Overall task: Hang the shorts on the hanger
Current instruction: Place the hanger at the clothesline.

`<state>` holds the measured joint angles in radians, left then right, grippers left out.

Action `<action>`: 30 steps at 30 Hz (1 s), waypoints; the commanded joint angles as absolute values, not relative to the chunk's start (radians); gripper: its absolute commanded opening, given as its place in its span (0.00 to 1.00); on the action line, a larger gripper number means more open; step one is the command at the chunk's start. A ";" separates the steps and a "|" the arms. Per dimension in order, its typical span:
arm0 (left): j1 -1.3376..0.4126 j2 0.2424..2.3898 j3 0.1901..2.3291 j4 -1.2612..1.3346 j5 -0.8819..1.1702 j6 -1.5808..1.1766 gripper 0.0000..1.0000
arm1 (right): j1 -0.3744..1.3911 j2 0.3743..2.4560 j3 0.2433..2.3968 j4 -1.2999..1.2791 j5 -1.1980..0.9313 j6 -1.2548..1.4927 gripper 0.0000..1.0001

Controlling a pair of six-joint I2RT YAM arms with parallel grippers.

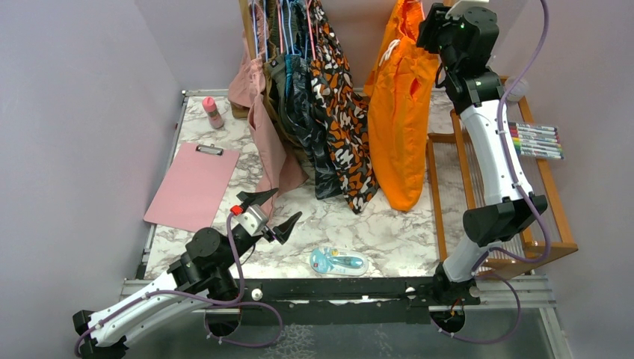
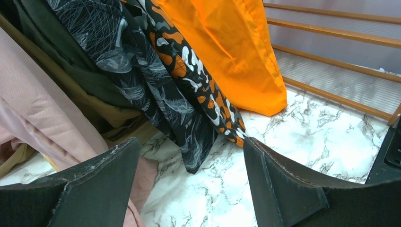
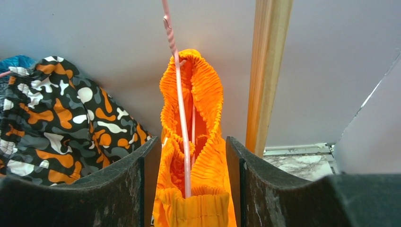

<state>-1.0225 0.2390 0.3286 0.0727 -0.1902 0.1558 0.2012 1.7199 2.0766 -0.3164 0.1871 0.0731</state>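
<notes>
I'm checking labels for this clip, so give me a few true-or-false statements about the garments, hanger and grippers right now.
1. The left gripper holds the pink clipboard. False: it is open and empty, and the clipboard lies flat on the table.
2. The pink hanger passes through the waistband of the shorts. True.
3. The shorts lie flat on the table. False: they hang upright beside the patterned garment.
4. The markers lie on the wooden rack. True.
5. The right gripper has a finger on each side of the shorts. True.
</notes>
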 commanded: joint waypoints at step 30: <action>-1.019 0.234 0.322 0.086 -0.169 0.149 0.83 | 0.173 1.713 2.017 -0.297 0.214 0.066 0.22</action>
<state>-1.0225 0.2405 0.3286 0.0727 -0.1902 0.1562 0.1810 1.7279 2.0254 -0.2966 0.1925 0.0708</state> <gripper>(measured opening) 0.827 0.236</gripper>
